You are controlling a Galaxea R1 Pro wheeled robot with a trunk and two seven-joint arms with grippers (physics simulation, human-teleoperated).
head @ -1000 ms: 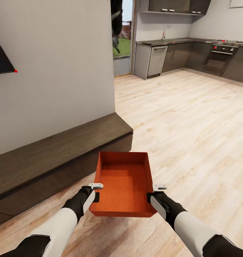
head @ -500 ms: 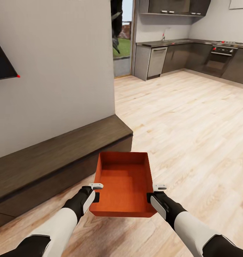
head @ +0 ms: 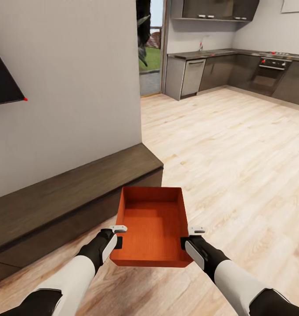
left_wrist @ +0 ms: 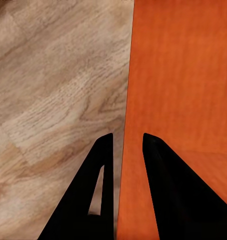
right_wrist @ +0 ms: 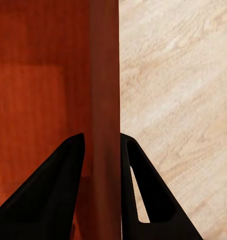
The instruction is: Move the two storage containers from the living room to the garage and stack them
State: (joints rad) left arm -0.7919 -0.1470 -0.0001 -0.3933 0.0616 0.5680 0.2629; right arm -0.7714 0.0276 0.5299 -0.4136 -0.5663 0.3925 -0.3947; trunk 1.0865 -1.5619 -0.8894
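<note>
- The bin (head: pixel 153 228) hangs above the wood floor (head: pixel 237 149), just beside the low cabinet (head: pixel 66 193).
- The left gripper (head: pixel 118 235) and right gripper (head: pixel 189 237) each pinch a side wall.
- Judged risk: swinging past the cabinet could knock the bin loose from these thin-wall pinches.

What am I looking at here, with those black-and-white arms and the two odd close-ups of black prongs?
This is a simulated two-armed robot. The big picture comes from a camera on its head, looking down over its arms. The left gripper and right gripper each pinch a side wall of one orange-red storage container, carried above the light wood floor. A dark low cabinet runs along the wall, with a kitchen ahead. The close-ups come from cameras by each wrist: the black prongs are gripper fingers straddling the container's wall.
</note>
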